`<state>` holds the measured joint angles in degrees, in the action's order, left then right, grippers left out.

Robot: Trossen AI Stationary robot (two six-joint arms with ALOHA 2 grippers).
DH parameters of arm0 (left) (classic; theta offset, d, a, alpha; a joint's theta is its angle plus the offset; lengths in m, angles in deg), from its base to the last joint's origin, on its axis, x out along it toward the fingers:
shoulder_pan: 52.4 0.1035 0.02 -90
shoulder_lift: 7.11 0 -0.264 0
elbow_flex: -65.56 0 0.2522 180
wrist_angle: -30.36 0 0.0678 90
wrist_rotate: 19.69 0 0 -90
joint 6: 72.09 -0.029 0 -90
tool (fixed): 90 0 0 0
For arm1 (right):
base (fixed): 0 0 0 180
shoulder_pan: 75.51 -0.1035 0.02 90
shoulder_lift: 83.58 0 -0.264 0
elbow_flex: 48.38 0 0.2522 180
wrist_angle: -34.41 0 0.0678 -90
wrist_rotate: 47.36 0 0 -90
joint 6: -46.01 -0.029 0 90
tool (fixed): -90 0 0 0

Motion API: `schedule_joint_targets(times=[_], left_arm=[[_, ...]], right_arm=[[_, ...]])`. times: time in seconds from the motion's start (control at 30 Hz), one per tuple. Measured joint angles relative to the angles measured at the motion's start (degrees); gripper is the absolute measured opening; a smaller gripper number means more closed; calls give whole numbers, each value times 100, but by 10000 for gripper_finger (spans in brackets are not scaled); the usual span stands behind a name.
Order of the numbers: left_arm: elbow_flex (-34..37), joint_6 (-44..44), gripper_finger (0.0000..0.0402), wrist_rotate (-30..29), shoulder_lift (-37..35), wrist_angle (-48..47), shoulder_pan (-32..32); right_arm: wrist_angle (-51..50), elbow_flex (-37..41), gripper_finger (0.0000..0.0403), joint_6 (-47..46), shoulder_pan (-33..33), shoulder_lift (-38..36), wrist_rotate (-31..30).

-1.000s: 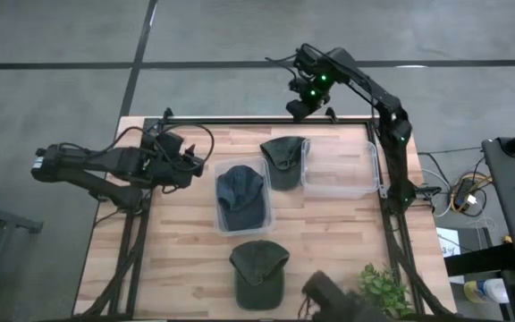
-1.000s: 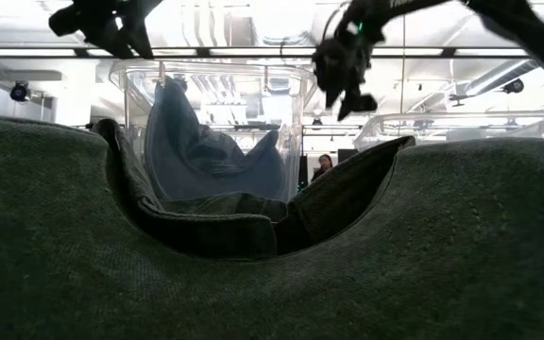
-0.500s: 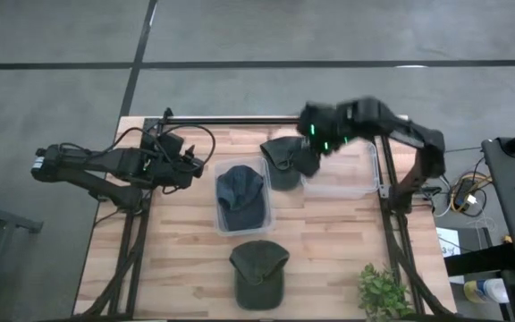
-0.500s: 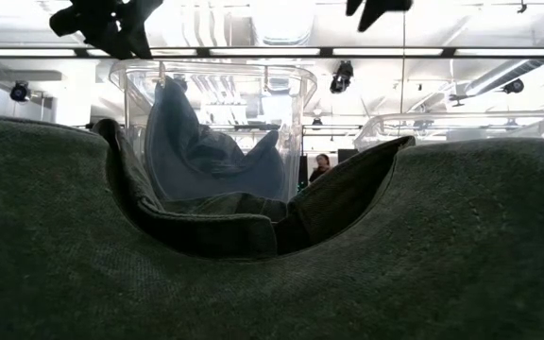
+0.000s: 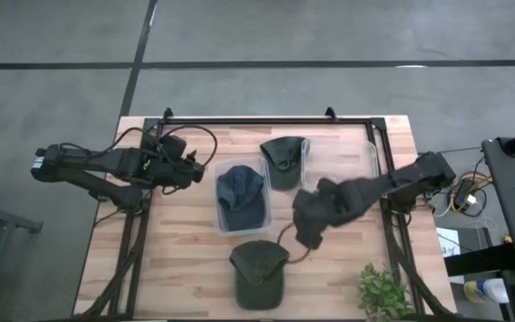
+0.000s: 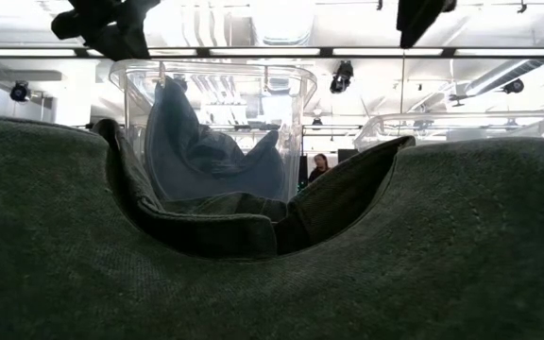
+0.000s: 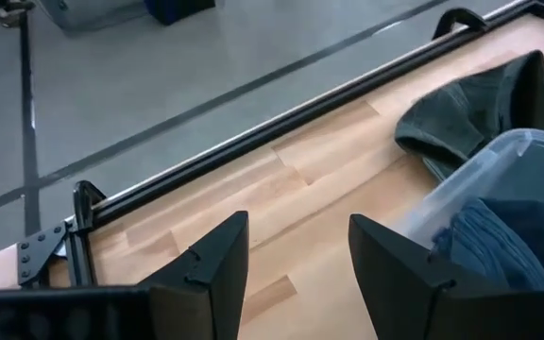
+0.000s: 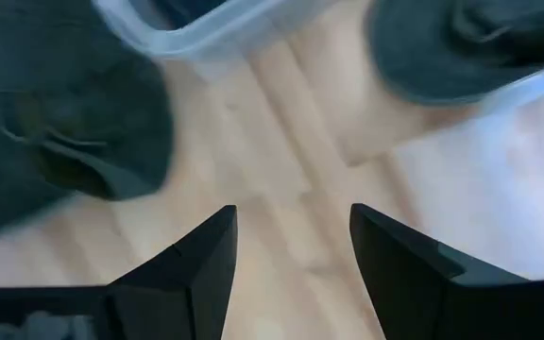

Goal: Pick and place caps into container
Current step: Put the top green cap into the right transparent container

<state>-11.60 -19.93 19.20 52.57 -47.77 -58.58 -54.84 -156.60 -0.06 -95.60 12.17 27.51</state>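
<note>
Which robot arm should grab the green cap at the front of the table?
Probably the right: its open pincer hangs just beside the green cap. The left pincer waits at the table's left edge.

**What the views hide or cut off**

In the high view the right pincer (image 5: 309, 224) is a motion-blurred dark smear, its fingers indistinct. The low view is mostly filled by an olive cap (image 6: 272, 255) close to the lens, hiding the surface; both arms are cropped by the top edge. The right wrist view shows a blurred olive cap (image 8: 69, 113) cut off at the edge.
</note>
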Motion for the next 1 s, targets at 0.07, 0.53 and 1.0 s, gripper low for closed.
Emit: schedule_joint_targets(times=[0.07, 0.53, 1.0], left_arm=[[0, 2, 177, 160, -3, 1, 0], [-188, 7, 177, 481, -4, 10, 2], [-490, -1132, 177, 485, -229, -6, 4]], right_arm=[[425, 262, 201, -485, -189, 0, 0], [2402, 1898, 201, -4141, -1004, -1, -1171], [4314, 2917, 201, -7013, -877, 486, -3344]])
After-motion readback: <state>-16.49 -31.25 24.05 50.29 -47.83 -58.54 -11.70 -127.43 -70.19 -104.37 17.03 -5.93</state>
